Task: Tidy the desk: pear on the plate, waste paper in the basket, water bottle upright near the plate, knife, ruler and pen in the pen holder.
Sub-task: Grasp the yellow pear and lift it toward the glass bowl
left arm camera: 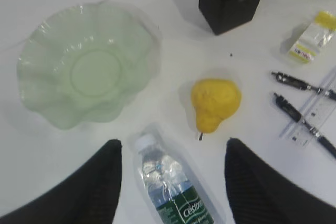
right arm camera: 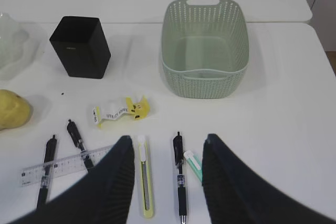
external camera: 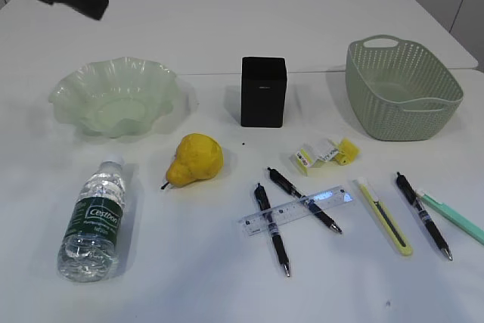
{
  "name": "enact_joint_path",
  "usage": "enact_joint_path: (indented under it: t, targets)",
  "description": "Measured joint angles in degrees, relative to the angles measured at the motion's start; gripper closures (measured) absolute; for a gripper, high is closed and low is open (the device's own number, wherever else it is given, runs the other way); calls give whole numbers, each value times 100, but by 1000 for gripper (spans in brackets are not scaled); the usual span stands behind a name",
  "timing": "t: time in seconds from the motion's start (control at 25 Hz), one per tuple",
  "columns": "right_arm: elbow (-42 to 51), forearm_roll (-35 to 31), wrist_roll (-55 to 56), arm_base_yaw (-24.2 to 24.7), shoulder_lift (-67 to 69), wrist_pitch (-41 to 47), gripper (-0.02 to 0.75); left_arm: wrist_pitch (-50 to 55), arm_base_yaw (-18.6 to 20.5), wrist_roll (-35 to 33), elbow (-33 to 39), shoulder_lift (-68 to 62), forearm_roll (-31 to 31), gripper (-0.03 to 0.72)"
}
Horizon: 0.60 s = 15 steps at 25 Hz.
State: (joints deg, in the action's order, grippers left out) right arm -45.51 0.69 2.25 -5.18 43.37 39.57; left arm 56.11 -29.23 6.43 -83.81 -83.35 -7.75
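On the white desk (external camera: 227, 13), seen from outside, the water bottle (external camera: 94, 221) lies flat below the plate (external camera: 113, 96), the pear (external camera: 195, 159) beside it. From the left wrist, the left gripper (left arm camera: 170, 182) hangs spread over the bottle. From the right wrist, the right gripper (right arm camera: 168, 177) gapes above the knife (right arm camera: 146, 182), near the basket (right arm camera: 206, 51).

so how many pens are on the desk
3: two black pens cross the ruler, a third black pen lies right of the knife.
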Motion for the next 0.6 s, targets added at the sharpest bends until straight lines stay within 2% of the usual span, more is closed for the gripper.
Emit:
enact_joint_path:
  t: [0.36, 0.6]
  targets:
    - [-260, 23, -77, -532, 716, 0, 415, 372, -24, -188, -4, -547, -33, 252]
    - [-274, 360, -77, -771, 928, 0, 415, 307, -24, -445, -4, -664, -57, 260]
